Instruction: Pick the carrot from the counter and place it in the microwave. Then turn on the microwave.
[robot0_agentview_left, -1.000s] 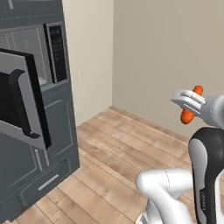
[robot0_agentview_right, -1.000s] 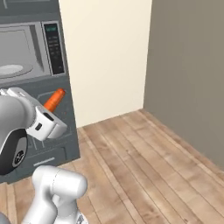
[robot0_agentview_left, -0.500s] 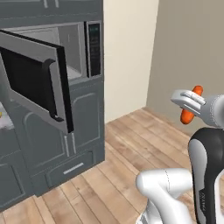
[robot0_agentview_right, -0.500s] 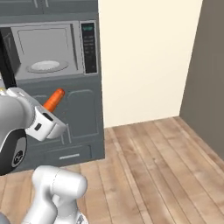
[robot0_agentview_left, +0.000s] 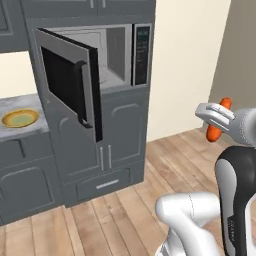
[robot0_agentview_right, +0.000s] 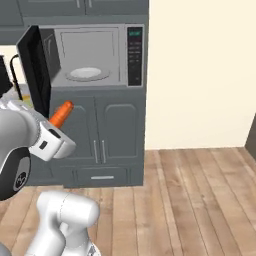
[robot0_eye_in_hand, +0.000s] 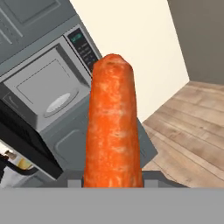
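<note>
The orange carrot (robot0_agentview_left: 214, 133) stands between the fingers of my gripper (robot0_agentview_left: 216, 119), which is shut on it, raised at the right of the left base view. In the right base view the carrot (robot0_agentview_right: 61, 114) sticks up from the gripper (robot0_agentview_right: 56, 126), low and in front of the cabinet below the microwave. The hand view has the carrot (robot0_eye_in_hand: 113, 127) close up, pointing toward the microwave (robot0_eye_in_hand: 48, 87). The microwave (robot0_agentview_left: 117, 55) stands open, its door (robot0_agentview_left: 75, 90) swung out to the left. Its cavity holds a glass turntable (robot0_agentview_right: 86, 74). The counter (robot0_agentview_left: 37, 104) lies to the left.
A yellow-rimmed plate (robot0_agentview_left: 20, 118) rests on the counter. The keypad (robot0_agentview_right: 134, 55) with cyan display is right of the cavity. Dark grey cabinets (robot0_agentview_right: 107, 140) stand below the microwave. A cream wall (robot0_agentview_right: 200, 75) and wooden floor (robot0_agentview_right: 200, 200) lie to the right.
The whole picture has shifted: the base has moved, bringing the open microwave toward the middle of both base views. The gripper still holds the carrot in the same pose.
</note>
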